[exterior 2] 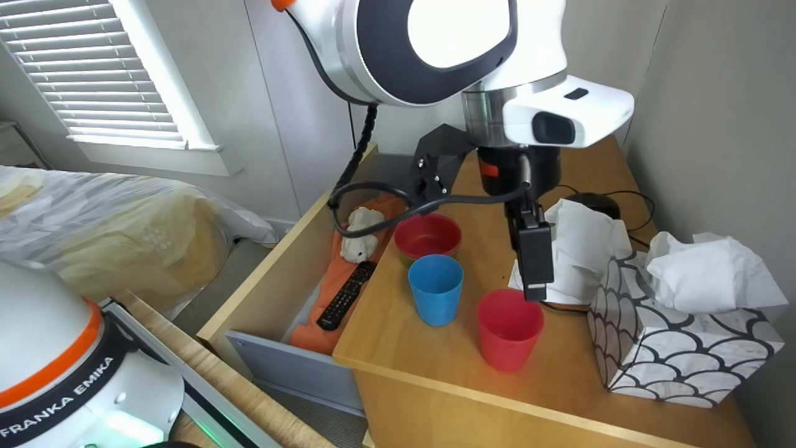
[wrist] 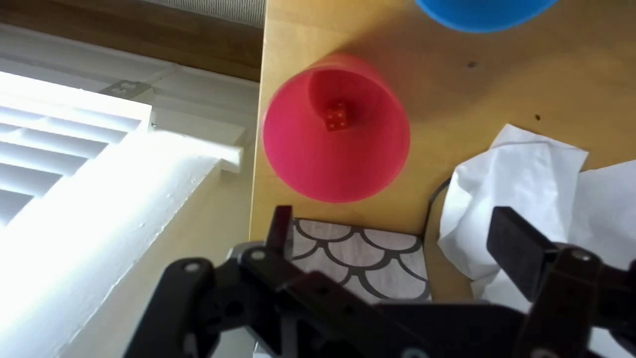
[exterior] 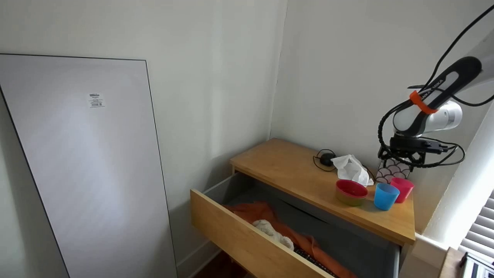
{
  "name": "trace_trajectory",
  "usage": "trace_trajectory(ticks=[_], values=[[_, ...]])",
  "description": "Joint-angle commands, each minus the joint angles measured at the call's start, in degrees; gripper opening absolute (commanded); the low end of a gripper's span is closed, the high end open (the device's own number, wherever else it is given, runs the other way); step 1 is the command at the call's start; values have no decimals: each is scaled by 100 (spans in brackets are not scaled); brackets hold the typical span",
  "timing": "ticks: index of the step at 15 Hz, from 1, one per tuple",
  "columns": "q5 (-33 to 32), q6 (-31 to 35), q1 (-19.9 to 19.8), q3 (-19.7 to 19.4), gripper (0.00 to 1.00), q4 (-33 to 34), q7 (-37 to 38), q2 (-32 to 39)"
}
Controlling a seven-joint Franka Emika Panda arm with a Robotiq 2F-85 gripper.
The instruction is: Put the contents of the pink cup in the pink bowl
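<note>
Nearest the lens, in the wrist view, is the gripper (wrist: 392,219), its two fingers (wrist: 514,251) spread wide apart.

In an exterior view, starting from the left, a white section of the robot arm (exterior 2: 46,323) fills the lower corner, and a window blind (exterior 2: 106,87) is higher up. Next comes a pulled-out drawer (exterior 2: 273,295). An orange cloth (exterior 2: 308,339) lies in it, with a black remote control (exterior 2: 348,295) on the cloth and a fuzzy white thing (exterior 2: 360,246) too unclear to name.

To the right of the drawer is the wooden surface (exterior 2: 429,358). The pink bowl (exterior 2: 429,239), green on its outer side, stands near the edge by the drawer. The blue cup (exterior 2: 438,298) is upright just beside the bowl. Farther right the pink cup (exterior 2: 510,345) also stands upright, apart from the blue one. Inside it, seen from above in the wrist view, a red die (wrist: 337,118) with pale dots lies at the bottom. The gripper hangs above the surface, near the pink cup but apart from it.

Past this cup are a crumpled white tissue (exterior 2: 584,249) and a round black gadget (exterior 2: 594,204) behind it. Farthest right is a tissue box (exterior 2: 690,354) with a dark scale pattern on pale sides and a second tissue (exterior 2: 703,274) poking from its top.
</note>
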Motion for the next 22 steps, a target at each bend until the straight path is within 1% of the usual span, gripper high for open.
trace_trajectory(ticks=[1,5,6,7,8,9,11,13,16,18,19,22], values=[[208,52,113,-138,100,23,91,195],[799,66,162,-80,100,1,-146,351],[885,30,192,-89,99,15,-110,395],[966,53,217,-95,95,18,-112,431],[1057,37,242,-94,82,30,-123,464],[1139,48,268,-84,72,40,-142,488],[1269,96,303,-74,53,66,-215,555],[1331,87,348,-82,39,108,-208,630],[1345,41,399,-117,15,199,-162,756],[1349,-17,409,-140,1,261,-152,839],[1324,-17,419,-161,0,291,-130,885],[1249,-89,455,-229,1,350,-90,899]])
